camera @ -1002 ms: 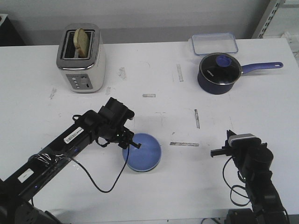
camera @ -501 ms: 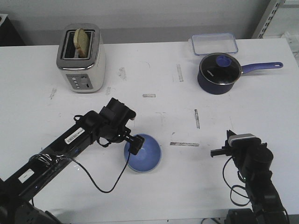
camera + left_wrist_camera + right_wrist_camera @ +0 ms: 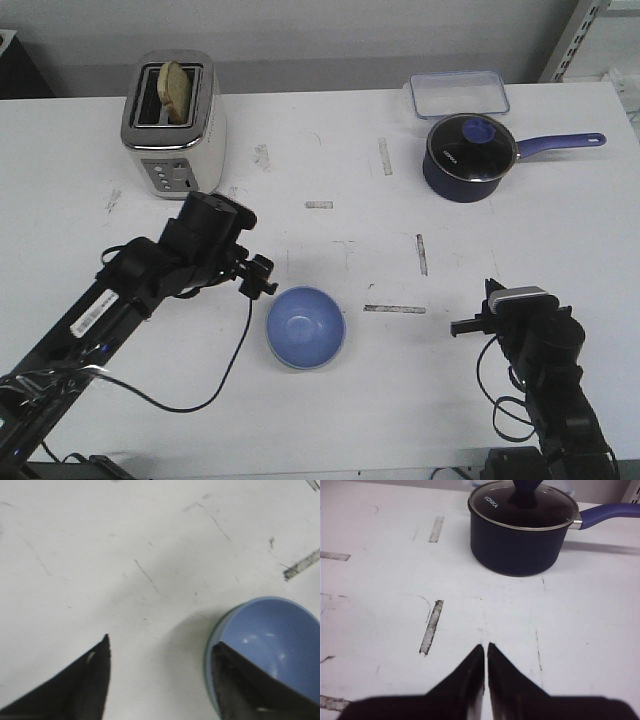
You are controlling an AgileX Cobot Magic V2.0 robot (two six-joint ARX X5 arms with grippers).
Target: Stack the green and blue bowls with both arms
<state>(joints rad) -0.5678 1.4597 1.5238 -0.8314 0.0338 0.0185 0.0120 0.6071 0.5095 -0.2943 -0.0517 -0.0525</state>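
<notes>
The periwinkle blue bowl [image 3: 305,327] sits upright on the white table, near the middle front. In the left wrist view the blue bowl [image 3: 280,645] rests inside the mint green bowl, which shows only as a thin green rim [image 3: 206,662] around it. My left gripper [image 3: 262,279] is open and empty, just left of the bowls and slightly above them. In its wrist view the left gripper [image 3: 161,645] has one finger over bare table and the other over the bowl's rim. My right gripper [image 3: 492,293] is shut and empty at the front right, and is seen in its wrist view [image 3: 486,647] pointing towards the saucepan.
A dark navy saucepan [image 3: 468,155] with a lid and long handle stands at the back right, also in the right wrist view [image 3: 522,530]. A clear lidded box [image 3: 458,93] lies behind it. A toaster [image 3: 173,125] with a slice of bread stands at the back left.
My left gripper has let go of the bowl's rim and drawn back to the left and away from it, jaws open. The bowls stay put. The right arm has not moved.
</notes>
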